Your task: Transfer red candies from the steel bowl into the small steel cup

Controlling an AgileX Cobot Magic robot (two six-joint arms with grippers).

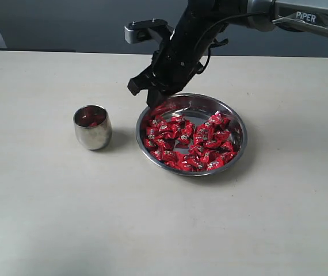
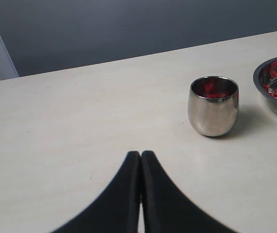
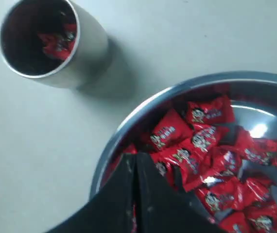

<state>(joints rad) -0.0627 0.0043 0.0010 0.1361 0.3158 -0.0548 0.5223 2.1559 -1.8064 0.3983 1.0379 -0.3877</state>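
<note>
Exterior view: small rounded steel cup [image 1: 92, 127] upright, mouth up.
Right jaws: closed, empty, above shiny red-wrapped candies [image 1: 190, 141].
Left jaws: closed, empty.

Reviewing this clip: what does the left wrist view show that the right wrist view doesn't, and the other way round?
Only the left wrist view: the left gripper, fingers shut, above the table; the small steel cup seen side-on; the grey wall behind.
Only the right wrist view: the right gripper, fingers shut, at the steel bowl rim; a close look at the red candies piled inside; a look down into the cup.
Both: the cup with a few candies in it, the bowl holding candies, the pale table.
</note>
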